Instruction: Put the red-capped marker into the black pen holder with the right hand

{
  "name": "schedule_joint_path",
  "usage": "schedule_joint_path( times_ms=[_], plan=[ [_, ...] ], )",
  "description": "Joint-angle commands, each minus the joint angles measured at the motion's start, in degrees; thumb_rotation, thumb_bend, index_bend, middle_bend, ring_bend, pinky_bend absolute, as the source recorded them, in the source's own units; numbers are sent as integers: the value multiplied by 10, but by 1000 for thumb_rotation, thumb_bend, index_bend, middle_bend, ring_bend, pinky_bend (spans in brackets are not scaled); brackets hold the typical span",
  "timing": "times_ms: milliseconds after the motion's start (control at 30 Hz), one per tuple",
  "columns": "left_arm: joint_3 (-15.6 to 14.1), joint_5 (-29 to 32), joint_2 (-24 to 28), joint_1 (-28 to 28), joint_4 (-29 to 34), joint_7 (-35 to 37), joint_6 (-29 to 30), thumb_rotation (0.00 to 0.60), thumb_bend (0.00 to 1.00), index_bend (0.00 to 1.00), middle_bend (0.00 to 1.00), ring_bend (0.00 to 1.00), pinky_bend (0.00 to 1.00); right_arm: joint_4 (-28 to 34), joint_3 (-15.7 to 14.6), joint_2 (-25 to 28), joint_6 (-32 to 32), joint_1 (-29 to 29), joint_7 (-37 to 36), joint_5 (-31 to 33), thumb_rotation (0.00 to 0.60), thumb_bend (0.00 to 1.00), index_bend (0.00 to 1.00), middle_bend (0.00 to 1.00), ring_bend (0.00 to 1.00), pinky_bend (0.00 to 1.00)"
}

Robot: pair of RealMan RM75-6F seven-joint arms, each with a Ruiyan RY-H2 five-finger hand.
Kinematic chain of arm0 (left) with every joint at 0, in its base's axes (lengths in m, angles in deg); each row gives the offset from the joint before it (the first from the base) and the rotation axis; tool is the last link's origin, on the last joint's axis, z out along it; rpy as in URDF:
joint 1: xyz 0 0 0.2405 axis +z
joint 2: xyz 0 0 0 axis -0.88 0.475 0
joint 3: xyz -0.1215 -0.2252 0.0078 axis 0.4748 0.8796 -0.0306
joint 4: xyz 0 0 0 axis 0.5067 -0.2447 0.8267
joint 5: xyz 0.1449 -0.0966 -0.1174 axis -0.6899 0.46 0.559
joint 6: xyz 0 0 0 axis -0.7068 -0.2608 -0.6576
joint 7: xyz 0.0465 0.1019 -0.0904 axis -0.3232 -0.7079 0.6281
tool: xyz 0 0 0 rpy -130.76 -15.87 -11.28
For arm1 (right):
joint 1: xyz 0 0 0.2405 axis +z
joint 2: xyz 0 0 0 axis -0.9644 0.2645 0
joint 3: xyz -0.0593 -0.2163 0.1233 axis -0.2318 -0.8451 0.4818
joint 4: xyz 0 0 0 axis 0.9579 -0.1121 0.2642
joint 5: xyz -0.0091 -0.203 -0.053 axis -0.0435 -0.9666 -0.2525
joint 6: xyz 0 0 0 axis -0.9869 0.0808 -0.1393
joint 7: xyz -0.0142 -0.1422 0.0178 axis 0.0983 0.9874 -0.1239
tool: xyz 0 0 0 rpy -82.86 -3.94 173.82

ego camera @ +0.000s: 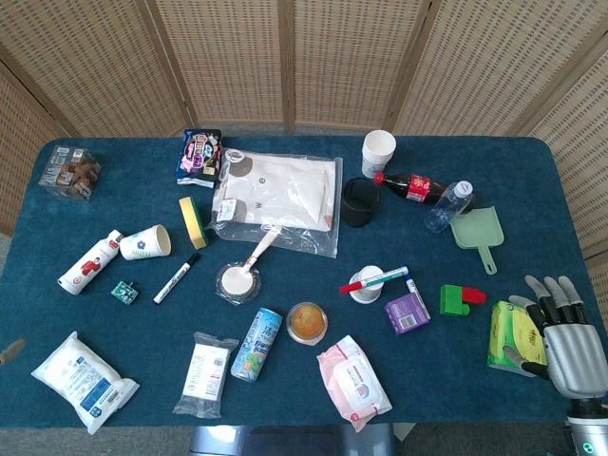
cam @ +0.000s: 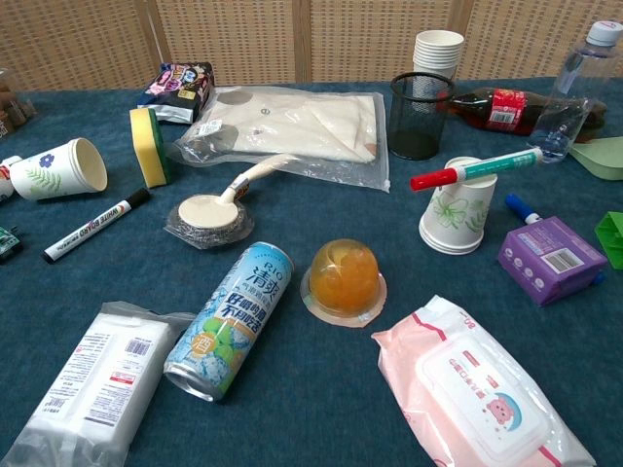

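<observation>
Head view: the red-capped marker (ego camera: 374, 279), a slim white barrel with a green tail, lies across the rim of an upturned white paper cup (ego camera: 366, 287); taking that cup as the landmark, the black mesh cylindrical pen holder (ego camera: 360, 202) stands beyond it toward the far edge, clearly apart; the right hand (ego camera: 560, 328), silver with dark fingers, sits well to the cup's right near the table edge, fingers extended and spread, grasping nothing; it partly overlaps a yellow-green packet (ego camera: 508, 334); only a fingertip of the left hand appears, at the left edge.

Chest view: the marker (cam: 475, 169) rests level on the floral paper cup (cam: 456, 214), red cap overhanging to the cup's left; the pen holder (cam: 421, 116) stands upright behind and slightly left of the cup, mouth unobstructed; neither hand is visible here.

Judgement: the task is at the approach step, nothing yet grasped; the next move calls for bringing the right hand across to the cup and pinching the barrel without toppling the cup.
</observation>
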Motion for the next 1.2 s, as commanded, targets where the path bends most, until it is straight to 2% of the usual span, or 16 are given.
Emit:
schedule_joint_path(
  times_ms=[33,333,467,800,1200],
  plan=[
    [-1,-1,-1,0,1,-3,-1,600,54,0,0,0,0,0,0,0,0,0,0,0,600,9,283,17,0,9],
    [-1,-7,0,3,3,0,8,600,54,0,0,0,0,6,0,-1,-3,5,0,-6,600,11,295,18,0,9],
    [-2,-10,0,4,4,1,10,600,54,0,0,0,0,23,9,-1,-25,26,11,-9,600,15,298,20,0,9],
    [-1,-6,1,4,4,2,8,600,55,0,0,0,0,65,41,-4,-86,89,47,-6,600,209,329,20,0,19],
    [-1,-3,0,0,4,-3,0,600,54,0,0,0,0,79,61,-46,-173,162,101,13,600,213,341,21,0,24]
  ],
)
